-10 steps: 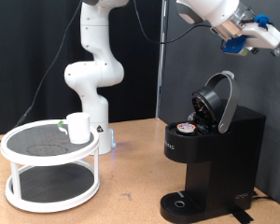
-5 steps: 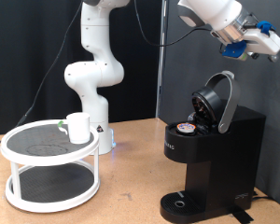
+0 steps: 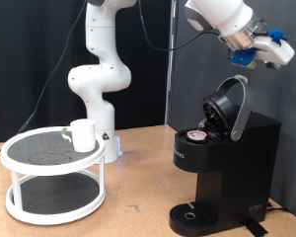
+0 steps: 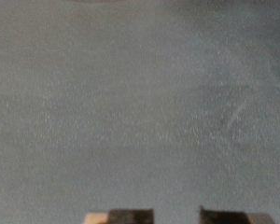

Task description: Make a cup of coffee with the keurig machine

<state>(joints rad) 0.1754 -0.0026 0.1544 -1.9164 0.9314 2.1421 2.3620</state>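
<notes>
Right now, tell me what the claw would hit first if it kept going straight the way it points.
Probably nothing close: the claw hangs high above the keurig machine with its lid raised, and the wrist view shows only a plain grey surface ahead. How far off that is, I cannot tell.

I take the keurig machine (image 3: 225,158) as my landmark, standing at the exterior view's right on the table (image 3: 138,202). Its hinged lid (image 3: 230,107) is tilted up, and a coffee pod (image 3: 196,135) sits in the holder beneath that lid. Well apart from the machine, toward the exterior view's left, I see a two-tier round rack (image 3: 54,176); the cup (image 3: 83,134) rests on its upper shelf. The gripper (image 3: 271,49) hangs above the machine, clear of the lid.
</notes>
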